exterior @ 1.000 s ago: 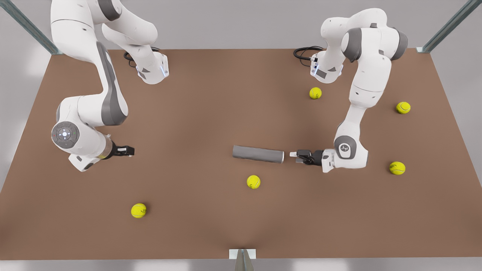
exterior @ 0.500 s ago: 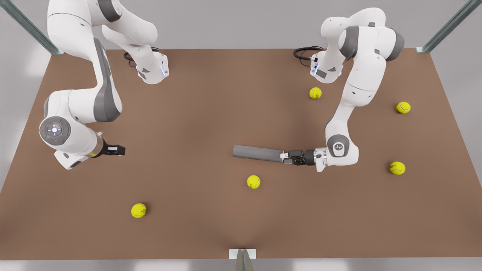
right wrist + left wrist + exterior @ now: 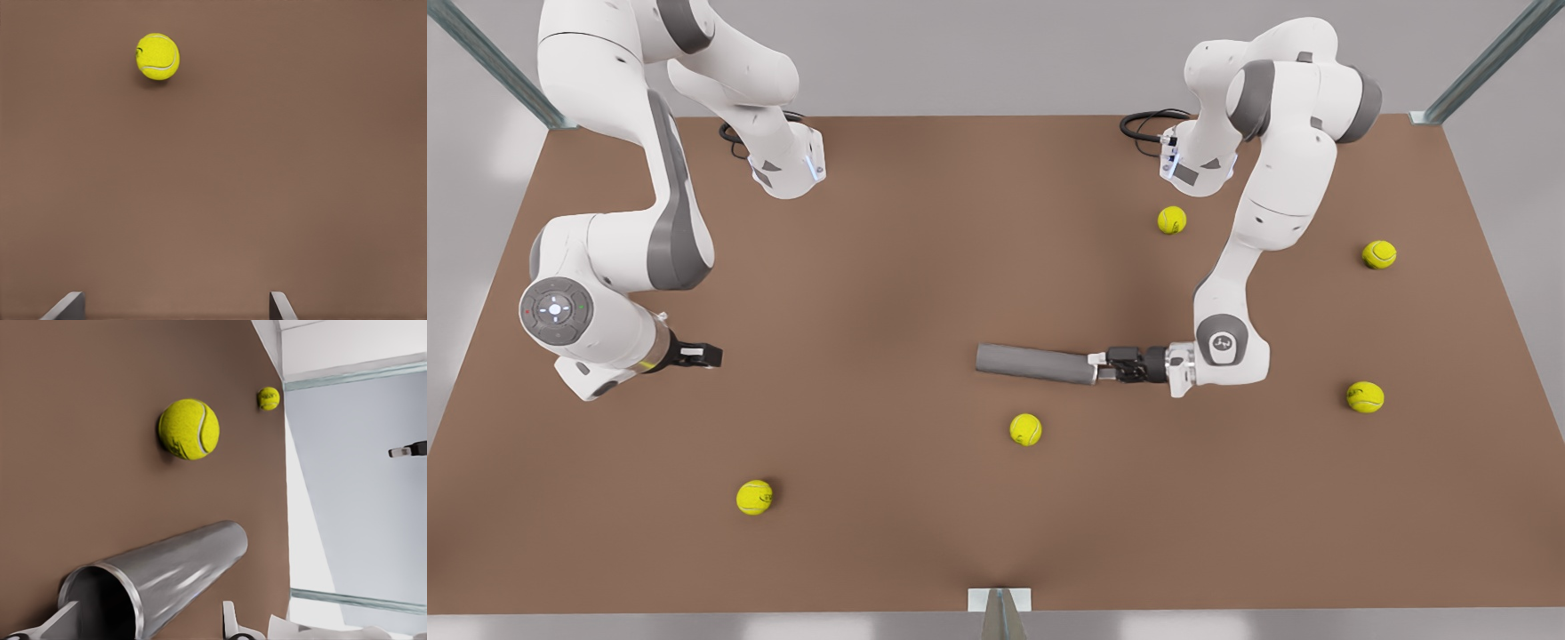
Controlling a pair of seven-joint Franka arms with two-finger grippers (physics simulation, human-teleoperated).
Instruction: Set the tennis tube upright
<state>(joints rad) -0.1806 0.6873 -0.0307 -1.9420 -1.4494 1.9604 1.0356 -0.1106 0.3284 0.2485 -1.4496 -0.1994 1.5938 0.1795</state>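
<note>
The left pincer (image 3: pixel 1096 367) has reached the tennis tube's (image 3: pixel 1034 364) hollow end, fingers seemingly straddling its rim; right pincer (image 3: pixel 710 355) spread.

The tennis tube (image 3: pixel 160 577) — its hollow end — is cut off by the left wrist view's edge.

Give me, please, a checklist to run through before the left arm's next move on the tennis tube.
1. Left pincer straddles the hollow end of the tennis tube: ok.
2. Left pincer shut on the tube: not ok, it is open.
3. Tube upright: not ok, it lies on the table.
4. Nearest tennis ball apart from the tube: ok.
5. Right pincer waits, open, well away: ok.
</note>
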